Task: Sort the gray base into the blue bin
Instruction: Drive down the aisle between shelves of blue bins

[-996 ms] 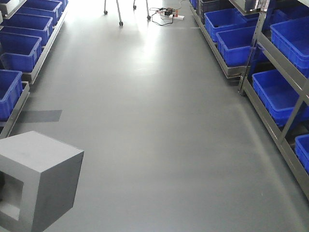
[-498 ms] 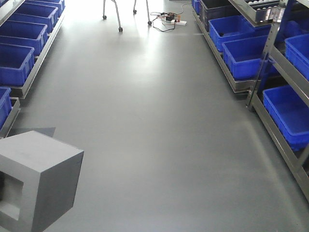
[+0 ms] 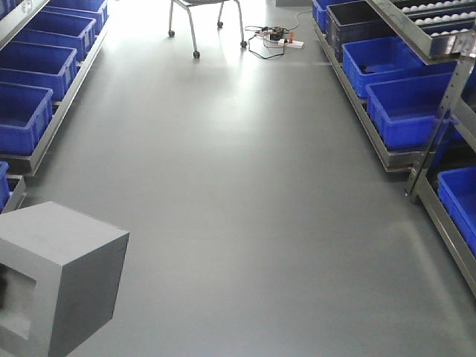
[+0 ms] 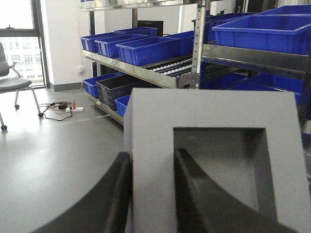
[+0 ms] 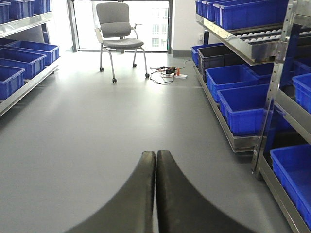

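Fingers (image 4: 109, 199) of our left gripper (image 4: 151, 154) straddle and clamp one gray base (image 4: 214, 109) wall; our right gripper (image 5: 155, 160) is clenched empty.

A smooth gray floor (image 3: 245, 193) runs between two low metal racks. Blue bins (image 3: 22, 119) sit in a row on the left rack (image 3: 46, 134), and more line the right rack (image 3: 361, 115), with a black bin (image 3: 357, 18) farther back. At the far end, a castored office chair (image 5: 116, 29) and a power strip (image 3: 294, 44) with tangled cables (image 3: 264, 41) rest on the floor.
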